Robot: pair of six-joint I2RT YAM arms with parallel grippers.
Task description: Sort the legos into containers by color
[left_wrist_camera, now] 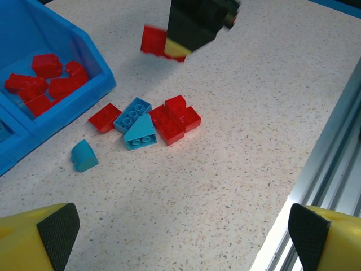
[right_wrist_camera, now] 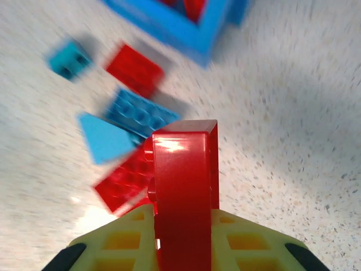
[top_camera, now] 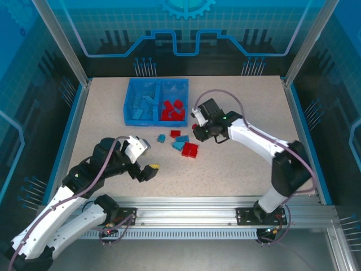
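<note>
Top view: the bin (top_camera: 135, 120) stands at the far middle of the table (top_camera: 248, 169). Blue bricks (top_camera: 145, 104) lie in its left compartment (top_camera: 144, 90) and red bricks (top_camera: 174, 109) in its right compartment (top_camera: 175, 89). Loose bricks (top_camera: 183, 145), red and blue, lie on the table just in front of the bin. The right pincer (top_camera: 197, 130) hangs beside them, clenched on a red brick (top_camera: 194, 125). The left pincer (top_camera: 149, 169) hovers nearer the bases, apart from the pile.

Left wrist: the left pincer (left_wrist_camera: 180, 237) is released, its pads (left_wrist_camera: 56, 231) spread wide over bare table. The loose bricks (left_wrist_camera: 146, 121) lie ahead, the bin (left_wrist_camera: 84, 51) to their left. Beyond them the right pincer (left_wrist_camera: 194, 22) holds the red brick (left_wrist_camera: 155, 40) off the table.

Right wrist: the red brick (right_wrist_camera: 183, 192) stands on edge between the yellow fingers (right_wrist_camera: 118, 243). The loose bricks (right_wrist_camera: 135, 113) and a bin corner (right_wrist_camera: 192, 42) are blurred beyond it.
</note>
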